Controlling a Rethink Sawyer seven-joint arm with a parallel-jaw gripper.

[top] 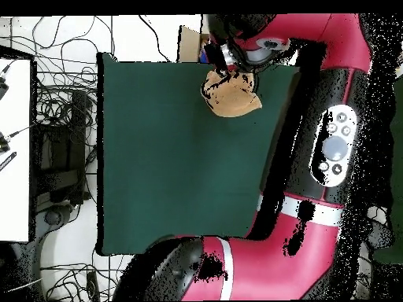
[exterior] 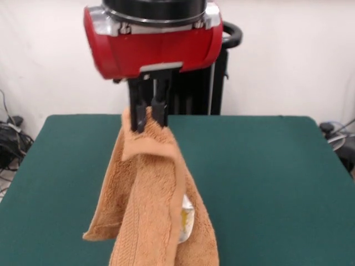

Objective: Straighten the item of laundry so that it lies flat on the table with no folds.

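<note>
White wall backs the scene in the front view, with a tangle of dark cables [exterior: 10, 138] at the left edge and the black pedestal column [exterior: 213, 83] standing behind the table's far side. Covering most of the view is the large rectangular table with a dark green cloth-like top [exterior: 266, 177], matte and flat, its corners rounded.

Above it hangs the robot's red and black arm [exterior: 152, 41], a glossy red housing with silver trim under a black ring. Its black gripper [exterior: 148, 119] points down, and its two dark fingers [exterior: 138, 108] are clamped on the top corner of the light orange-tan terry towel [exterior: 150, 205]. That towel hangs lifted from this pinch, draping downward in long vertical folds, with looped pile on most of its surface and a flat woven band running along one hanging edge. One corner juts out to the lower left. Its lower part runs past the bottom of the front view, so whether it touches the table cannot be told. A small white tag with yellowish marks [exterior: 187, 221] peeks from a fold; its writing is too small to read.

From overhead, the towel [top: 232, 94] shows as a bunched tan clump near the table's [top: 173, 173] top edge, under the arm's wrist [top: 252, 43].
</note>
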